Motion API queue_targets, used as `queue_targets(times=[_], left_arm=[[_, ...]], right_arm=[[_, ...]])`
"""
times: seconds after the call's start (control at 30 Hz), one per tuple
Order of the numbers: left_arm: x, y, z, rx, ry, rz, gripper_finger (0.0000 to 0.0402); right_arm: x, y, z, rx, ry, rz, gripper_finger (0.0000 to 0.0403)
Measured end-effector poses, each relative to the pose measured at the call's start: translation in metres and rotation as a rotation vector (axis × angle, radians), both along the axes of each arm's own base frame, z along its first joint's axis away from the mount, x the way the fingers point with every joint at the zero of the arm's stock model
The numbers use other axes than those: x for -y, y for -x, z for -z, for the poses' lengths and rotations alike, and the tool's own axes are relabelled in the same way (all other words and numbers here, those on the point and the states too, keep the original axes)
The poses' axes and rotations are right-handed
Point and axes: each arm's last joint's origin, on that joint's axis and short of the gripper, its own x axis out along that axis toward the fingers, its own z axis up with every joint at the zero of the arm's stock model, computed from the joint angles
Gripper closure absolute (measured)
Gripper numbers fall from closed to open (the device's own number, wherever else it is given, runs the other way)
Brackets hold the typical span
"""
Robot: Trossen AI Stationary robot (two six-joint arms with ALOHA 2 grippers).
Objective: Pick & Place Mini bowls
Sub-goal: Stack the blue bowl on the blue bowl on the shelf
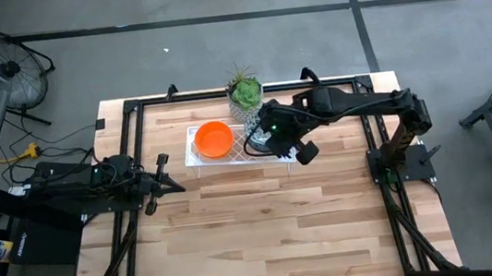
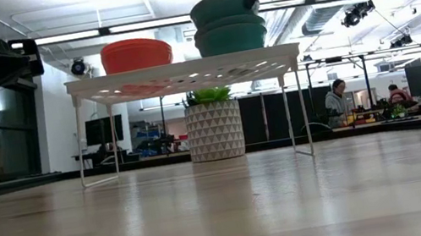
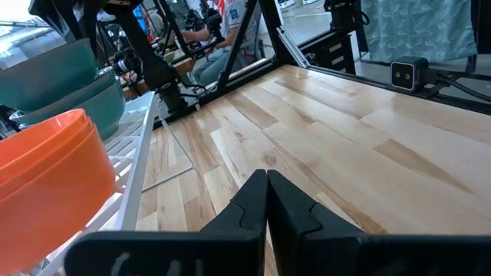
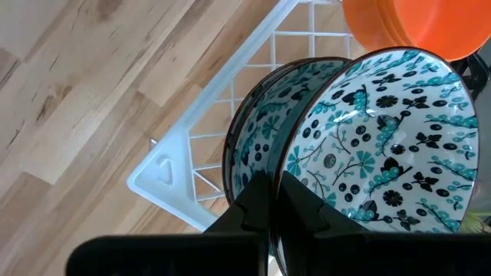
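Observation:
A white wire rack (image 1: 195, 161) stands at the table's far middle. On its left part sit stacked orange mini bowls (image 1: 214, 139), which the low view (image 2: 136, 53) also shows. On its right part is a stack of teal-patterned mini bowls (image 2: 232, 39). My right gripper (image 4: 270, 184) comes down from above and is shut on the top patterned bowl (image 4: 383, 146). My left gripper (image 1: 175, 185) is shut and holds nothing. It waits low over the table's left side, pointing toward the rack. My right gripper pinches the top patterned bowl's rim (image 4: 292, 153) between its two fingers, one inside the bowl and one outside. The fingers slant down from above. The bowl sits tilted, its rim raised on the gripper's side and its bottom inside the patterned bowl (image 4: 253, 146) below.
A small green plant in a white patterned pot (image 1: 245, 92) stands just behind the rack at the far edge. Bare wooden table (image 1: 275, 228) stretches from the rack to the near edge. Black frame rails (image 1: 121, 143) run along the table's sides. People sit far off in the room.

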Motion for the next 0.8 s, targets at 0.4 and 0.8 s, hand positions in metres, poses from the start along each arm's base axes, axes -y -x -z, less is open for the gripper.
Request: queue_targets(times=[0.4, 0.8], left_arm=[[0.0000, 0.0000, 0.0000, 0.000, 0.000, 0.000, 0.0401], [0.0000, 0.0000, 0.0000, 0.000, 0.000, 0.000, 0.0401]], right_arm=[[-0.0006, 0.0008, 0.0004, -0.009, -0.017, -0.006, 0.0395], [-0.0015, 0.0005, 0.0001, -0.001, -0.045, -0.017, 0.0361]])
